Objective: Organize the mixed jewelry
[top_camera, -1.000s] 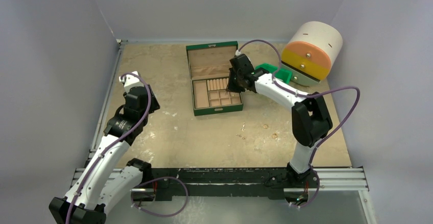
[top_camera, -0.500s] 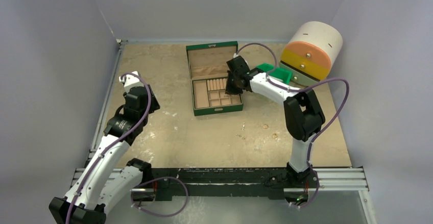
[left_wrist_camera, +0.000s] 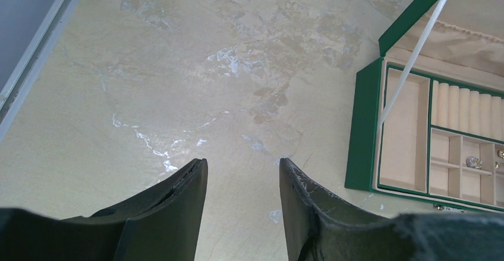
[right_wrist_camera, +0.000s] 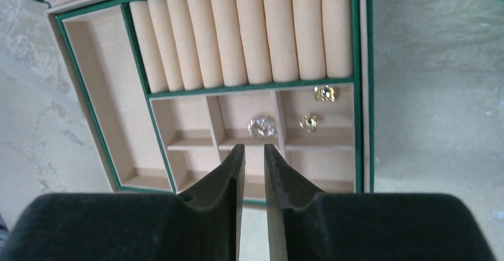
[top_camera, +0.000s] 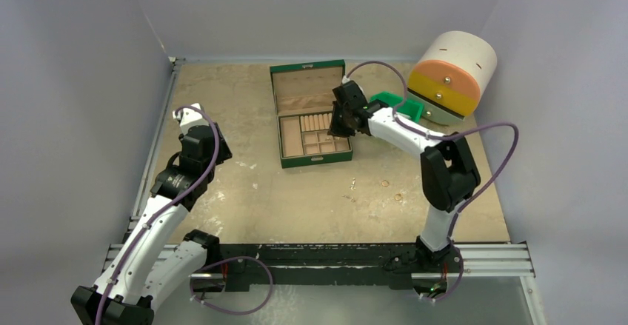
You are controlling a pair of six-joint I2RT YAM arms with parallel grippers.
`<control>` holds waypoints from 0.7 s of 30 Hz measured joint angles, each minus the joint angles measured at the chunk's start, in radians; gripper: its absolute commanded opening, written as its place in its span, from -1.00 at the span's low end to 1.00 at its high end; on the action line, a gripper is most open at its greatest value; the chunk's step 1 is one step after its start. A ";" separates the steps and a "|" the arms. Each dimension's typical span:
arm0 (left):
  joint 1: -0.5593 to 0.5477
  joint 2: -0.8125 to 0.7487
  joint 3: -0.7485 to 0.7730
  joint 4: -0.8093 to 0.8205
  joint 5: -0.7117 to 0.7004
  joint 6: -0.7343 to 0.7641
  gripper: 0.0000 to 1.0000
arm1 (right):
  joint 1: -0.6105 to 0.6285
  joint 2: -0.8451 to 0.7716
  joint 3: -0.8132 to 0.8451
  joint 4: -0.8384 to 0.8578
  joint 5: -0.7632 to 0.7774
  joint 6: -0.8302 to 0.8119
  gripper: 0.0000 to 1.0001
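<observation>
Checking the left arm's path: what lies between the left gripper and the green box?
Only bare, scuffed tabletop between the left gripper and the green box, clear in the left wrist view.

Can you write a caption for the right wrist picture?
Black right gripper above a green box with three shiny trinkets inside.

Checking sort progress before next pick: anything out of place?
Yes. A few tiny pieces lie loose on the table, on the near side of the green box; three others sit in its small compartments.
</observation>
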 measured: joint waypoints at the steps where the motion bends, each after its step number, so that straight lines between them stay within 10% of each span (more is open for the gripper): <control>1: 0.000 0.000 0.000 0.000 0.000 0.000 -0.06 | 0.000 -0.020 -0.014 0.000 0.000 0.000 -0.58; 21: 0.000 0.003 0.000 0.000 0.000 0.000 -0.05 | 0.000 -0.422 -0.423 -0.003 0.025 0.044 -0.43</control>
